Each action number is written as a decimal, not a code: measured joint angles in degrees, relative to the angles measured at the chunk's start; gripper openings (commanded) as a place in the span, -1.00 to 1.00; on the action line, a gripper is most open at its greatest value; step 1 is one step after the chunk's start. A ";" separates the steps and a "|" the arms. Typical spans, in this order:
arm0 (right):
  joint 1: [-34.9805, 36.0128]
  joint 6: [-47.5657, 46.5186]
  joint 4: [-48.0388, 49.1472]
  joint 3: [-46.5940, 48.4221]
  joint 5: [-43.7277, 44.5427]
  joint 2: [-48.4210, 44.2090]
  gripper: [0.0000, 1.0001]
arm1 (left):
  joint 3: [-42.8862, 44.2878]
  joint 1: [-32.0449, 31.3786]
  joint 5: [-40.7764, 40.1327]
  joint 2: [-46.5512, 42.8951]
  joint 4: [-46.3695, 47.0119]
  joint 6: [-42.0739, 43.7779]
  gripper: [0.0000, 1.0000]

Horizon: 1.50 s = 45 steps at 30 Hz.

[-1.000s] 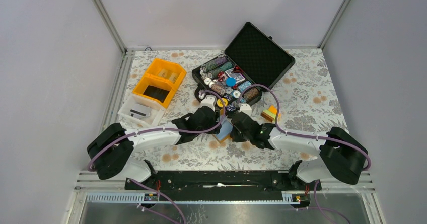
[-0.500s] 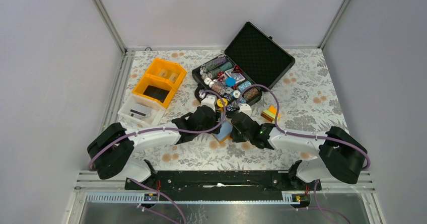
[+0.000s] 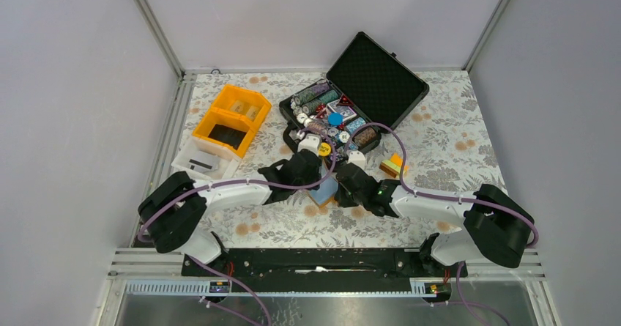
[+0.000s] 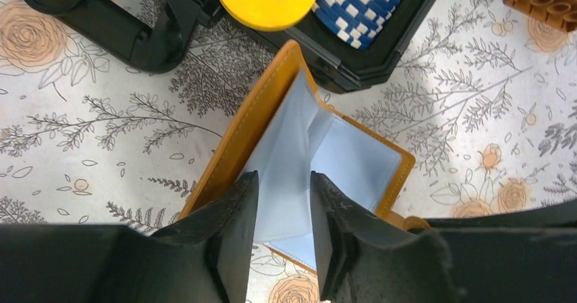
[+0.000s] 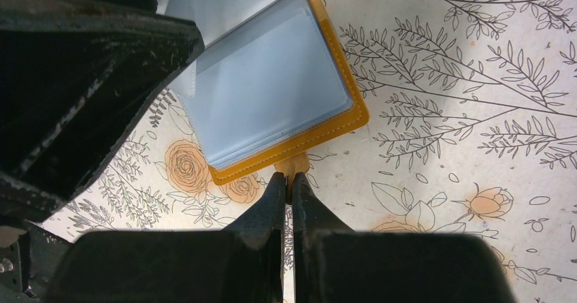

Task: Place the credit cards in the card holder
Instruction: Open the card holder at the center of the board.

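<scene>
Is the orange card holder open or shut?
Open. The card holder lies spread, its pale blue pockets showing, with one orange flap tilted up.

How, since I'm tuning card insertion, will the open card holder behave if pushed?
Probably floppy: the card holder has pale inner leaves standing up creased, so they would likely buckle under a push. Its stitched orange cover looks stiffer. Being thin, it would likely slide on the tablecloth unless pinned.
</scene>
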 measured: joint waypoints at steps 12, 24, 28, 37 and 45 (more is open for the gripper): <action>-0.02 -1.27 -2.36 0.57 1.77 0.28 -1.00 | 3.74 0.00 -5.49 4.02 -4.72 0.68 -1.00; -5.27 -5.53 -4.33 4.20 0.92 1.03 -0.33 | -0.90 0.39 -3.45 0.87 -7.82 -11.72 -1.00; -6.01 -6.95 -5.75 6.23 0.15 0.70 -0.09 | -4.59 0.42 -1.60 -2.49 -8.20 -18.14 -1.00; -6.03 -7.52 -5.66 6.99 -6.14 -9.31 -0.37 | -6.27 0.42 -0.85 -9.20 -8.22 -24.68 -1.00; -5.99 -4.20 2.40 5.44 -14.71 -6.80 -0.51 | -10.23 0.42 -0.61 -10.71 -7.34 -27.12 -1.00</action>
